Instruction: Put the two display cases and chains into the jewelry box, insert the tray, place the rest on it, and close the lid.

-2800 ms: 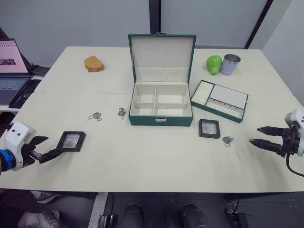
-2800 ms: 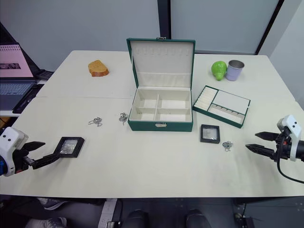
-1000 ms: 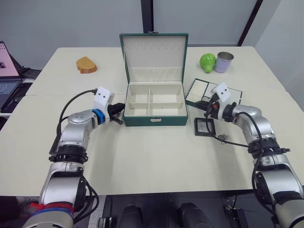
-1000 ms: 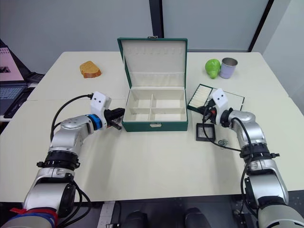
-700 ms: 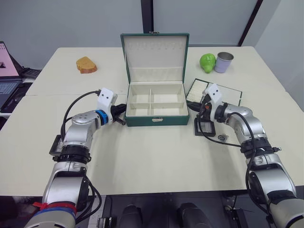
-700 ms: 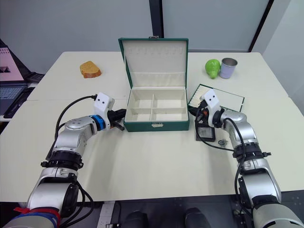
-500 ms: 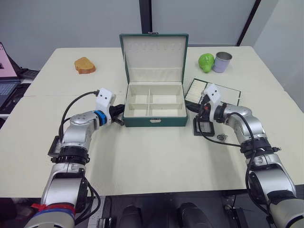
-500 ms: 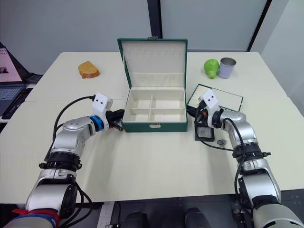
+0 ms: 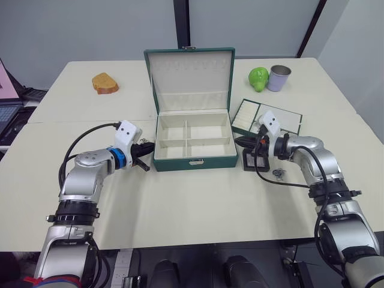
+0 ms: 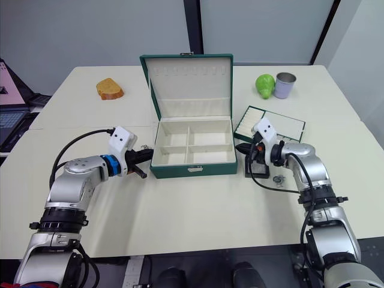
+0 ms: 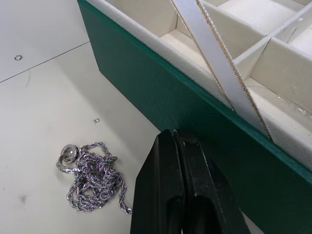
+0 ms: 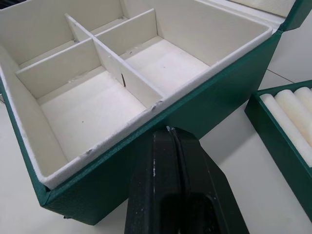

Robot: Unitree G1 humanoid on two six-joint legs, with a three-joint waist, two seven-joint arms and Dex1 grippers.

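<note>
The jewelry box [image 9: 193, 161] stands open at the table's middle, its lid [image 9: 189, 75] upright and its cream compartments empty. My left gripper [image 10: 147, 155] is shut, its tip at the box's left wall near the front corner. A silver chain [image 11: 90, 176] lies on the table just beside it. My right gripper [image 9: 243, 141] is shut too, its tip at the box's right wall [image 12: 204, 105]. A black display case [image 9: 254, 161] lies under that gripper, partly hidden. Another chain [image 9: 278, 173] lies to its right. The tray [image 9: 282, 117] sits behind it.
A piece of bread [image 9: 105, 83] lies at the back left. A green fruit [image 9: 258, 78] and a metal cup [image 9: 279, 78] stand at the back right. A laptop [image 9: 7, 107] is off the table's left edge. The table's front is bare.
Both arms swung in from the table's sides to the box. In the last second both shut grippers moved with it toward the table's front, and the box looks turned a little. The camera also shifted.
</note>
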